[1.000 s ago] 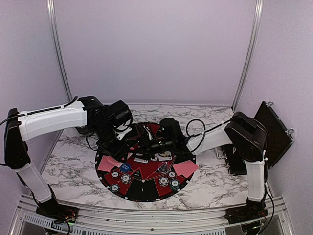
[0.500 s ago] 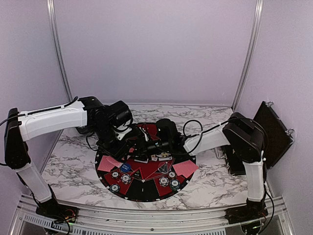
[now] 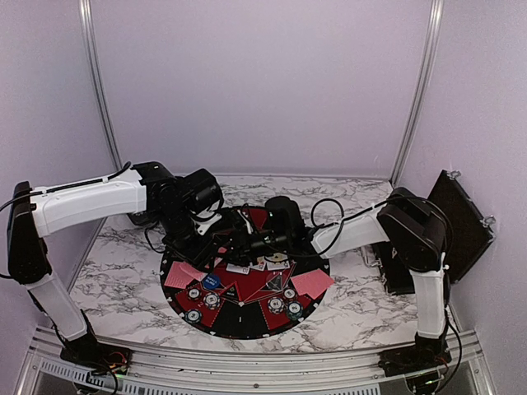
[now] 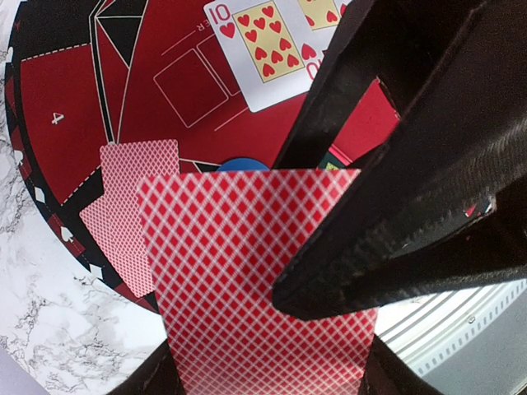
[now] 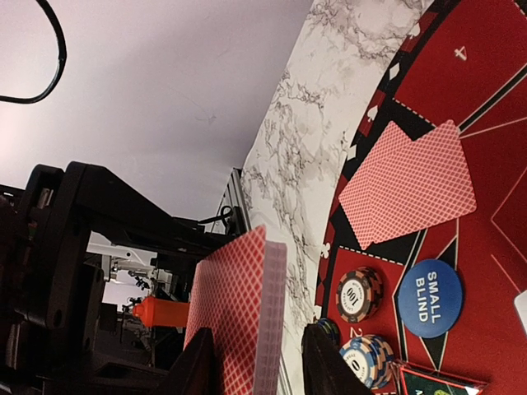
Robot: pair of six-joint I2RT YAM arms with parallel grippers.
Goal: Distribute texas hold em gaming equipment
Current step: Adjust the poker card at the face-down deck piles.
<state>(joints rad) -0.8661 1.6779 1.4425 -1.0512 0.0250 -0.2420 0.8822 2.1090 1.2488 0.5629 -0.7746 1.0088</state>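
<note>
Left gripper [image 4: 268, 380] jaws pinch the red-backed deck [image 4: 247, 280] above the left edge of the mat [image 4: 74, 90]. Right gripper [image 5: 262, 336] jaws stand spread astride the deck. Risk: on closing they may take several cards or skew the deck, spilling cards onto the counter [image 4: 33, 329].

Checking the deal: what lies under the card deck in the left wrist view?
Below the deck, two face-down cards and the top edge of a blue disc show on the mat; the rest of the disc is covered.
</note>
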